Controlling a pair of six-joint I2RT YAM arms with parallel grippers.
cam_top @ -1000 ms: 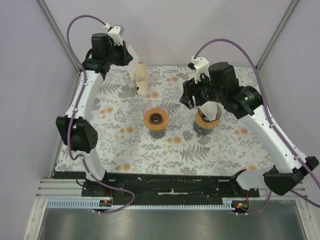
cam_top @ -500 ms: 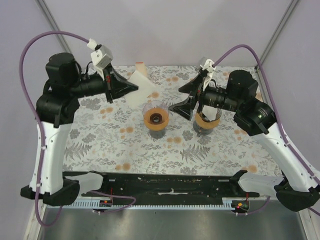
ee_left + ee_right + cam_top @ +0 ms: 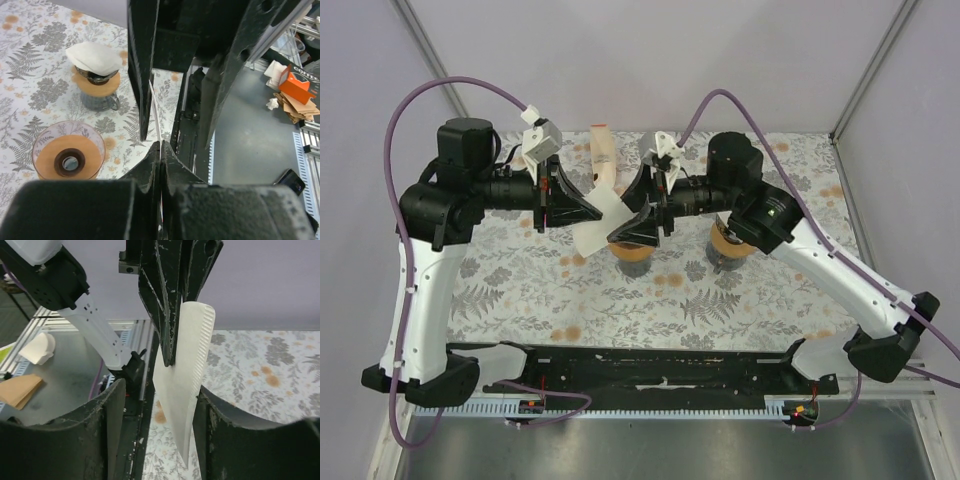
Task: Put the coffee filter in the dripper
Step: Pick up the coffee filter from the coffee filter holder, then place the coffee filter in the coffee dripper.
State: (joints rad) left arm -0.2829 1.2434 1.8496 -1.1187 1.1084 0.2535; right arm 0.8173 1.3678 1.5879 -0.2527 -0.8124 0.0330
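Left gripper (image 3: 588, 212) is clamped shut on the edge of a white paper coffee filter (image 3: 595, 232). It holds the filter in the air high above the empty dripper (image 3: 630, 252). Right gripper (image 3: 642, 225) hovers over that dripper, facing the left one. Its jaws stand open with the hanging filter (image 3: 182, 385) between its fingers (image 3: 114, 425); whether they touch the paper cannot be told.

The bench (image 3: 620, 300) carries a grey fern and flower print with orange spots. A second dripper (image 3: 730, 248), to the right of the empty one, already holds a white filter (image 3: 94, 56). The empty dripper (image 3: 70, 157) is clear glass on an orange-brown collar with a dark hole at its centre. A pale upright pack (image 3: 605, 155) stands behind it near the bench's far edge.
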